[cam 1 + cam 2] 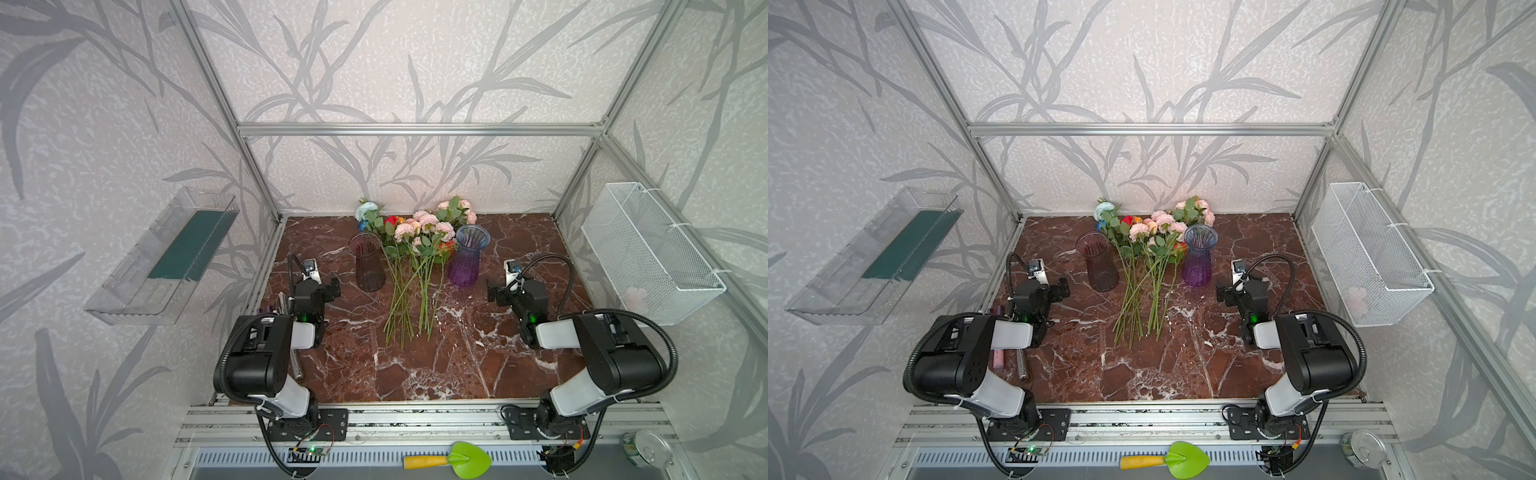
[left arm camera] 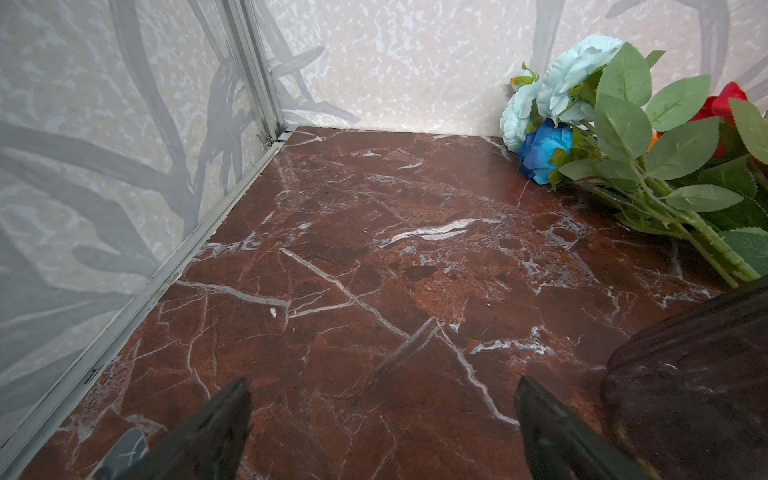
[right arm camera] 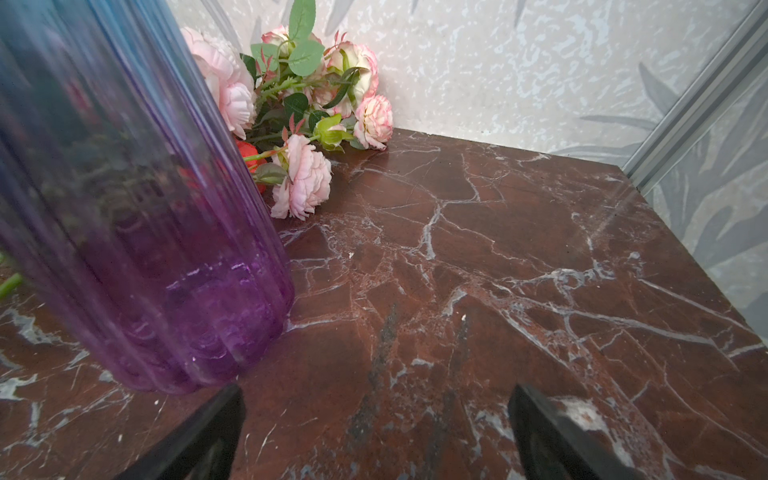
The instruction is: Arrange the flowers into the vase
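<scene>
Our left fingers [image 2: 216, 432] and right fingers [image 3: 552, 436] stand wide, empty. The flowers [image 1: 419, 232] lie tangled beside the purple vase [image 1: 467, 262]; tugging one stem, we could drag others and topple it.

**Flowers loose on table, both vases empty**

Flowers [image 1: 419, 232] lie flat in one bunch on the tabletop [image 1: 498, 365]. Green stems fan toward the front, blooms sit by the back wall [image 1: 415, 174]: frilly pink, red, orange, blue, pale blue. Dark brownish vase [image 1: 368, 266] stands upright just left of the bunch. Ribbed purple-to-blue vase [image 1: 468, 259] stands upright just right.
</scene>
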### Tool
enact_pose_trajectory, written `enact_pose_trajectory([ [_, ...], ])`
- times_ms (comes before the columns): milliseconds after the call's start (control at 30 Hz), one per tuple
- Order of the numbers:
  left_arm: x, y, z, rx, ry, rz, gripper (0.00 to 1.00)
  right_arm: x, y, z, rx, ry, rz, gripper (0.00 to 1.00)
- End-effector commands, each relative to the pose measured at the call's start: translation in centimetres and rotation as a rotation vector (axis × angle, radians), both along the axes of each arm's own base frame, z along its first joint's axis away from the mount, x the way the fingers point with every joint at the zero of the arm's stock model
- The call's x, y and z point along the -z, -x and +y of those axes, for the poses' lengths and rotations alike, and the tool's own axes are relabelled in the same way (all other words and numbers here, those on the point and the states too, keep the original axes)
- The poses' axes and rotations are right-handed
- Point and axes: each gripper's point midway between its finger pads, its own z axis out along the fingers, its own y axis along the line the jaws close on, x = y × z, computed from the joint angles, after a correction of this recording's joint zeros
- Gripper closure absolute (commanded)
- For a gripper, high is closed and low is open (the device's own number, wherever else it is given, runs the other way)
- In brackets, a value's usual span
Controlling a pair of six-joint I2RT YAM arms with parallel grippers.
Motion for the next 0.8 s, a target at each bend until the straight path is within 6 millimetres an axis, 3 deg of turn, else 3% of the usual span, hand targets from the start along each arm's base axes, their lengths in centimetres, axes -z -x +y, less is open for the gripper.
enact_pose_trajectory([
  [0,0.0,0.0,0.0,0.002,-0.014,-0.001,0.01,-0.3,-0.2,-0.1,0.001,-0.008,-0.012,0.01],
  [167,-0.3,0.2,0.7,-0.044,-0.017,-0.01,0.01,-1.1,-0.3,-1.3,0.071,-0.005,-0.018,0.01],
  [267,-1.9,1.0,2.0,-0.129,-0.014,-0.021,0.01,-3.0,-0.2,-2.9,0.179,0.007,0.011,0.01],
  [400,-5.0,1.8,1.0,-0.092,-0.03,-0.032,0.01,-5.9,0.5,-2.7,0.169,0.036,0.027,0.01],
  [500,-9.5,2.7,0.2,-0.057,-0.028,-0.078,0.01,-9.2,1.8,-2.6,0.216,0.027,-0.015,0.01],
  [600,-15.5,3.5,-0.9,-0.007,0.016,-0.151,0.01,-13.7,3.3,-1.9,0.286,0.035,-0.051,0.01],
  [700,-20.1,3.7,-2.1,0.041,0.127,-0.168,0.01,-17.6,5.1,-1.5,0.316,-0.154,0.053,0.01],
  [767,-22.3,4.0,-2.2,0.019,0.21,-0.125,0.01,-20.8,5.8,0.8,0.156,-0.283,0.069,0.01],
])
